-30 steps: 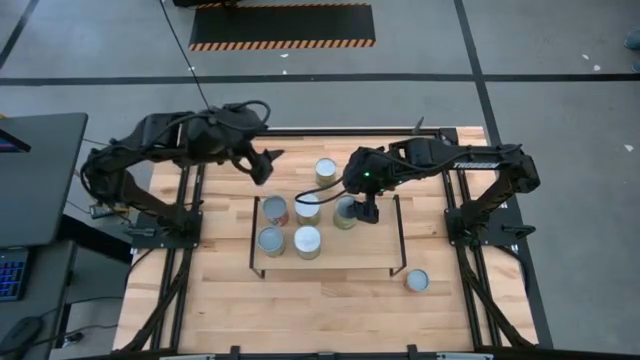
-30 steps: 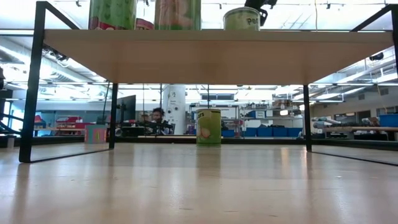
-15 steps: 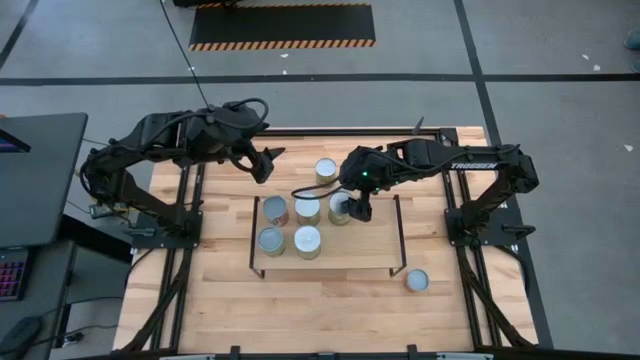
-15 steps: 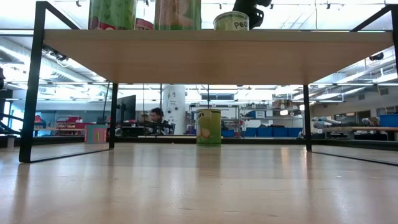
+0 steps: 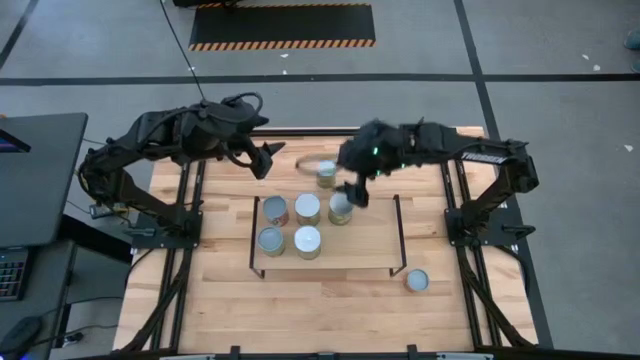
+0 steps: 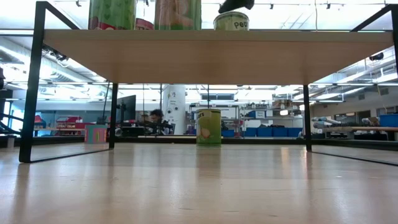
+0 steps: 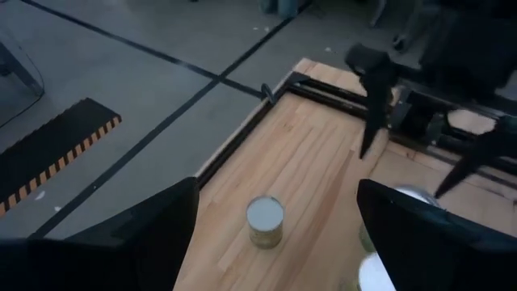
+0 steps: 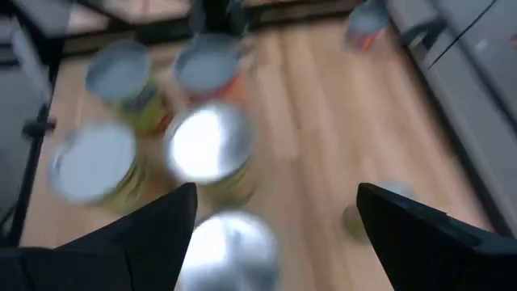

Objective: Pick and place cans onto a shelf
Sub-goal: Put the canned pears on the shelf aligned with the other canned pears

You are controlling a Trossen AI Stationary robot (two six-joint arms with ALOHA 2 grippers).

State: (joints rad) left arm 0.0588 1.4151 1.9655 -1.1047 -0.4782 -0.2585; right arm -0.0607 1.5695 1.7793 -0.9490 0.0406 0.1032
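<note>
The shelf (image 5: 350, 250) holds several silver-topped cans: a far row of three (image 5: 274, 210) (image 5: 307, 208) (image 5: 340, 208) and two nearer ones (image 5: 271, 240) (image 5: 307, 242). My right gripper (image 5: 357, 188) is open and empty, just beyond and above the far row's right can (image 6: 231, 20), which stands on the board (image 6: 217, 56). My left gripper (image 5: 267, 160) is open and empty above the table's far left part. A loose can (image 5: 326, 172) (image 7: 265, 220) stands on the table behind the shelf, ahead of its fingers. Another loose can (image 5: 417, 281) stands at the near right.
The shelf's black frame ends (image 5: 252, 235) (image 5: 400, 235) rise at its left and right. Bare tabletop (image 5: 330, 305) lies in front of the shelf. The right arm (image 7: 371, 73) shows beyond the loose can in the left wrist view. A person (image 6: 157, 117) sits far off in the room.
My right gripper has slid a can a little toward the table's left along the shelf's far row, beside the other two. It has then let go and risen toward the far edge. The can stays upright on the board.
</note>
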